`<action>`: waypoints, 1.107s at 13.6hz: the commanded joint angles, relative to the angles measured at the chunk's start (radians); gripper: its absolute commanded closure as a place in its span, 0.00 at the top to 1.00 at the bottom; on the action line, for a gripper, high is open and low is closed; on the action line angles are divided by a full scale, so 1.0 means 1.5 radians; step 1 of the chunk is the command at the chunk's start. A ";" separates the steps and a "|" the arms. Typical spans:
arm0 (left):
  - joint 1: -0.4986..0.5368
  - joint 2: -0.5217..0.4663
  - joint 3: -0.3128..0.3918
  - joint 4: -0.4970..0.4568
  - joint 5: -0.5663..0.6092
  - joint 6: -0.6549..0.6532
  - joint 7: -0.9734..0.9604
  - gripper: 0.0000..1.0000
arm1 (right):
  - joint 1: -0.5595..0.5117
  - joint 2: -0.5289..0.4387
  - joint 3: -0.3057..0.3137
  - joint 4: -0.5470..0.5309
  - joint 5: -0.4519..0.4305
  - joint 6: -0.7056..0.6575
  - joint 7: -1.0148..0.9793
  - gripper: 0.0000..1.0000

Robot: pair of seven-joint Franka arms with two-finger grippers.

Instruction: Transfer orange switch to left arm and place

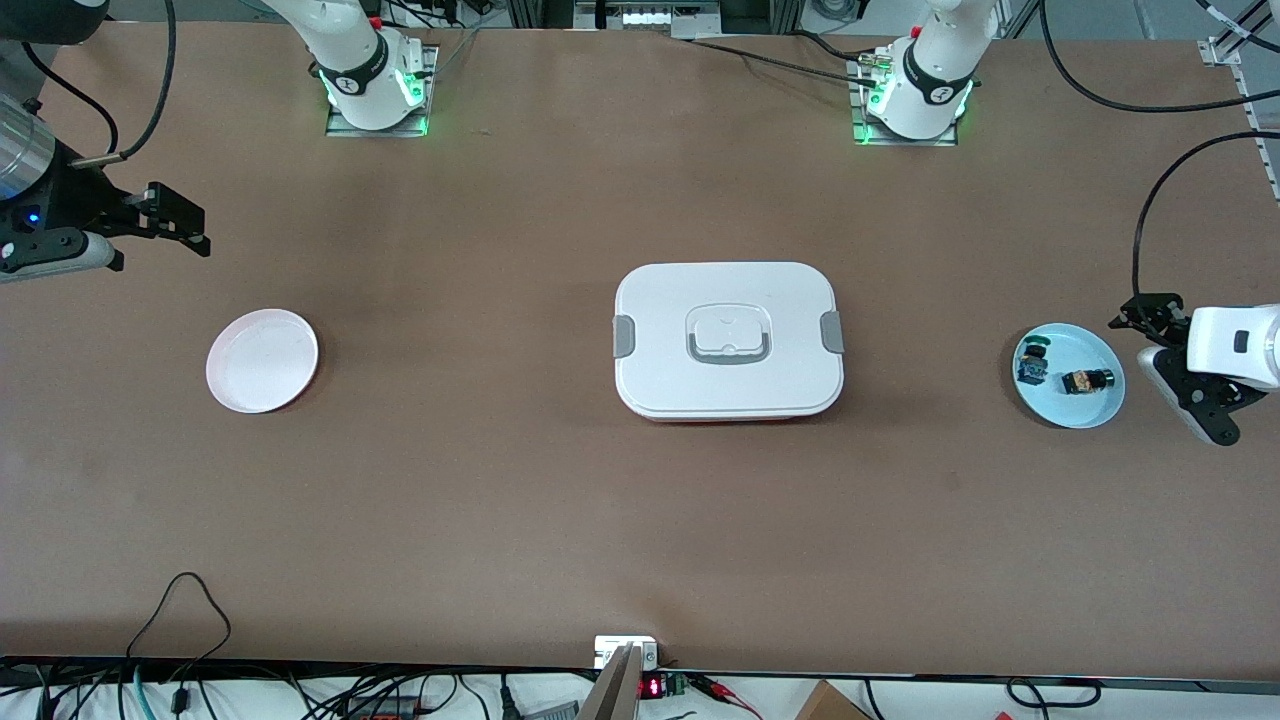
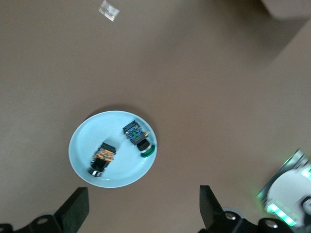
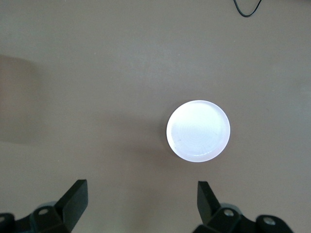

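Observation:
The orange switch (image 1: 1085, 381) lies on a light blue plate (image 1: 1090, 408) at the left arm's end of the table; in the left wrist view the orange switch (image 2: 103, 158) lies on the same blue plate (image 2: 82, 145). My left gripper (image 1: 1165, 365) hangs beside that plate, toward the table's end, open and holding nothing; its open jaws (image 2: 144, 208) frame bare table next to the plate. The white box (image 1: 728, 340) stands shut at mid-table. My right gripper (image 1: 185, 222) is open and holds nothing at the right arm's end, above the table, and the pale pink plate shows on the table in its own view (image 3: 141, 204).
A second small switch with blue and green parts (image 1: 1032, 365) shares the blue plate (image 2: 137, 136). A pale pink plate (image 1: 262, 360) with nothing on it lies toward the right arm's end (image 3: 198, 131). Cables run along the table's near edge.

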State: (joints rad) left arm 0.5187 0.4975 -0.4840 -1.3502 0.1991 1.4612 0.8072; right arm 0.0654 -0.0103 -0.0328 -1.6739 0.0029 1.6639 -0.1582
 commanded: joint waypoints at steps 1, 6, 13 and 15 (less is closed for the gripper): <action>-0.017 0.008 -0.028 0.054 -0.047 -0.074 -0.166 1.00 | -0.004 0.001 0.004 0.016 0.002 -0.009 0.003 1.00; -0.114 0.005 -0.026 0.189 -0.053 -0.235 -0.383 1.00 | -0.007 0.010 0.002 0.046 0.005 -0.009 -0.001 1.00; -0.233 -0.138 0.187 0.076 -0.100 -0.107 -0.518 1.00 | -0.003 0.025 0.004 0.068 -0.001 -0.019 0.002 1.00; -0.283 -0.207 0.283 -0.034 -0.169 -0.038 -0.515 1.00 | -0.005 0.026 0.003 0.068 -0.001 -0.020 0.000 1.00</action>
State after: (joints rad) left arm 0.1633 0.3372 -0.1880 -1.1857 0.0233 1.3018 0.0461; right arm 0.0611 0.0190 -0.0296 -1.6015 0.0025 1.6593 -0.1582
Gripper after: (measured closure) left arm 0.000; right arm 0.000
